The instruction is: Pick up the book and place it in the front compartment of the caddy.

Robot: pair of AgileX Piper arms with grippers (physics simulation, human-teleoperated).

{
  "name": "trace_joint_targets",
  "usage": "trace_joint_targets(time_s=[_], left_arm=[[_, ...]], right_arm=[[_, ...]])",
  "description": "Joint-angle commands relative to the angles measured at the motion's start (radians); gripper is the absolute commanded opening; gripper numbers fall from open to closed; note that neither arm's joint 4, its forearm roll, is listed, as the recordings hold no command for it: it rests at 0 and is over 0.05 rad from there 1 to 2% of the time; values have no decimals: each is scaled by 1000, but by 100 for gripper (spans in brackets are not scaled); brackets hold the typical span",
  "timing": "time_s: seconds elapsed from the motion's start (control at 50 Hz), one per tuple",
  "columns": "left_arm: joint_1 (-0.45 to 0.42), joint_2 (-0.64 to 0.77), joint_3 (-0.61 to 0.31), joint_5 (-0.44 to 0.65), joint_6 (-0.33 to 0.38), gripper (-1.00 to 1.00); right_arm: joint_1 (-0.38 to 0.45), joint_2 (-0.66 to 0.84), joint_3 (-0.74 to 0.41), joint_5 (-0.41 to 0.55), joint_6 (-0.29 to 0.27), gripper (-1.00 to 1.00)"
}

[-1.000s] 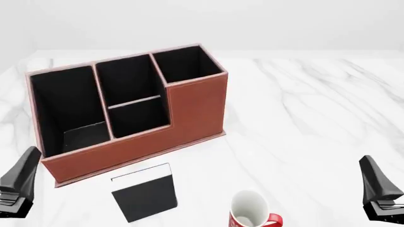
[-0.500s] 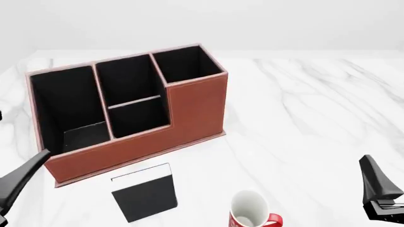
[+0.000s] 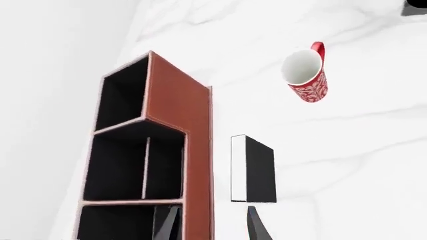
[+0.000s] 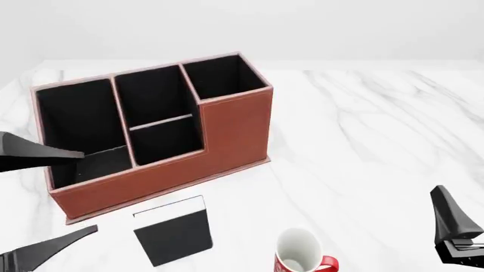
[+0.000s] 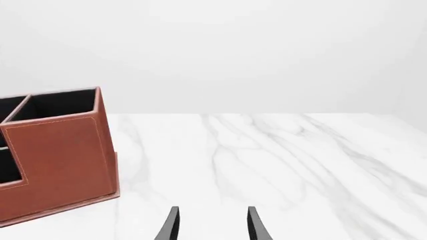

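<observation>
Flat book (image 4: 173, 231), long axis toward caddy (image 4: 155, 170).

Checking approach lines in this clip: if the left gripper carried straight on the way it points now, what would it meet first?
Probably the book: in the left wrist view it stands just beyond the left gripper, beside the caddy wall. Depth is unclear, so it might clip that wall instead.

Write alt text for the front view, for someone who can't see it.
A black book lies flat on a white marble table, just in front of a reddish-brown caddy. A white-and-red mug stands to its right; open left fingers reach in from the left.
</observation>
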Motion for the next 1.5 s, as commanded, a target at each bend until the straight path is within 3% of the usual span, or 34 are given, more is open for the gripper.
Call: trace_joint_targets(time_s=[0.02, 0.32, 0.76, 0.88, 0.98, 1.2, 1.26, 1.3, 1.5], left_arm=[[-14, 102, 19, 93, 52, 100], [22, 146, 99, 66, 83, 100], [25, 228, 96, -13, 90, 100], [26, 236, 105, -44, 71, 100], [-9, 248, 103, -77, -7, 100], [23, 258, 125, -121, 3, 100], [35, 261, 170, -155, 34, 100], [10, 264, 181, -158, 3, 100], [11, 281, 184, -185, -5, 100]], right_arm=[[0, -2, 1, 0, 0, 100], [0, -2, 1, 0, 0, 100], [0, -2, 1, 0, 0, 100], [0, -2, 1, 0, 0, 100], [0, -2, 1, 0, 0, 100], [0, -2, 1, 0, 0, 100], [0, -2, 1, 0, -1, 100], [0, -2, 1, 0, -1, 100], [0, -2, 1, 0, 0, 100]])
